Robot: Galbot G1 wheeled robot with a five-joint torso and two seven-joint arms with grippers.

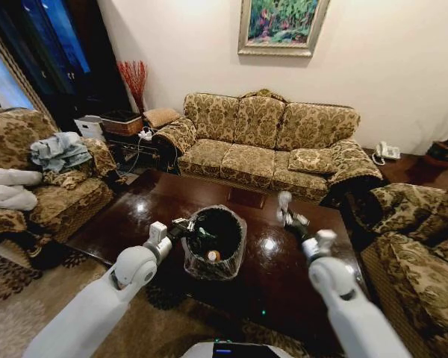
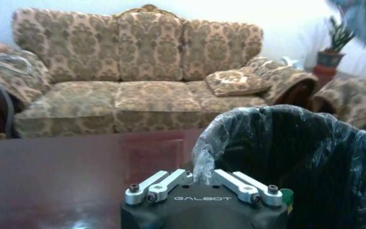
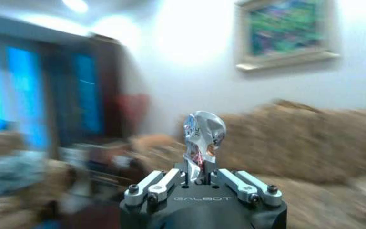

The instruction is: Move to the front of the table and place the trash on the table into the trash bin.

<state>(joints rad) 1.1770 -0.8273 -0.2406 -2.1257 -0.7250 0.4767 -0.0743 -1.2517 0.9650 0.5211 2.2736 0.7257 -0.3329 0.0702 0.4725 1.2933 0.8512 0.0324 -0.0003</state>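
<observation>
left hand (image 1: 185,224) clamped on the rim of the trash bin (image 1: 235,246), fingers pinching the clear crinkly bag liner at the edge nearest that hand; in the left wrist view the left hand (image 2: 201,177) has the bag fold caught between its closed fingers, black bin wall (image 2: 310,162) just beside and beyond it. the bin stands on the bench (image 1: 145,205), glossy dark brown, near the robot-side edge, between the two hands. inside the bin, below the left hand, sit a green bottle (image 1: 203,233) and a small white bottle with an orange-looking end (image 1: 213,256); other contents too dark to tell. right hand (image 1: 284,200) is raised above the bench, up and to the right of the bin, well clear of its rim, clamped on a silvery wrapper (image 1: 284,198); in the right wrist view the right hand (image 3: 199,175) grips the lower end of the crumpled silvery wrapper (image 3: 203,131), which sticks straight out past the fingertips. inlaid panel (image 1: 247,197) lies on the bench beyond the bin, between bin and sofa (image 1: 265,138). sofa stands past the far side of the bench, armchair (image 1: 48,190) out beyond the left hand, another armchair (image 1: 418,246) out beyond the right hand. framed painting (image 1: 281,26) hangs on the wall above the sofa.
</observation>
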